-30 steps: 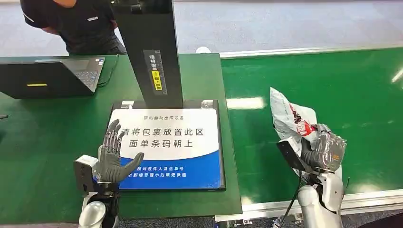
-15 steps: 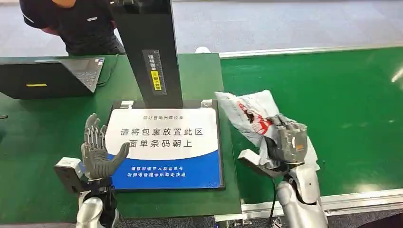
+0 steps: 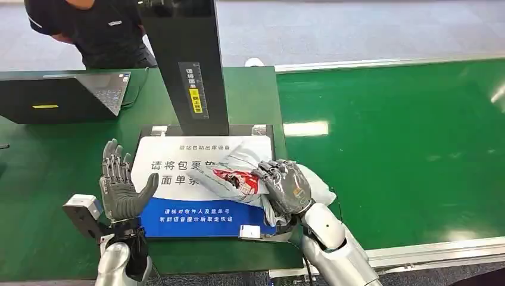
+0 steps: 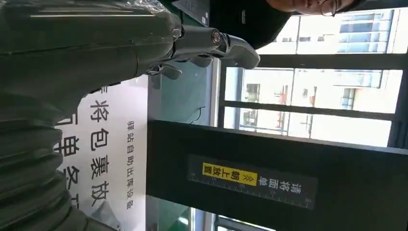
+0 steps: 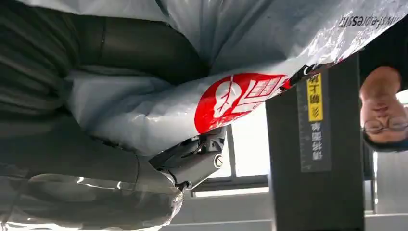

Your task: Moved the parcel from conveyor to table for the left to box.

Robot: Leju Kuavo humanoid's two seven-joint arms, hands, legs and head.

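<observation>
The right robot hand (image 3: 286, 186) gripped the grey parcel (image 3: 235, 179) over the bench's printed sign (image 3: 178, 167); the left robot hand (image 3: 121, 189) stood spread, holding nothing.

Colours and markings
Parcel (image 3: 238, 179): grey-white, red print. Placard (image 3: 202, 196): white, blue band. Table (image 3: 53, 173) and conveyor (image 3: 405, 149): green. Post (image 3: 187, 65): black.
</observation>
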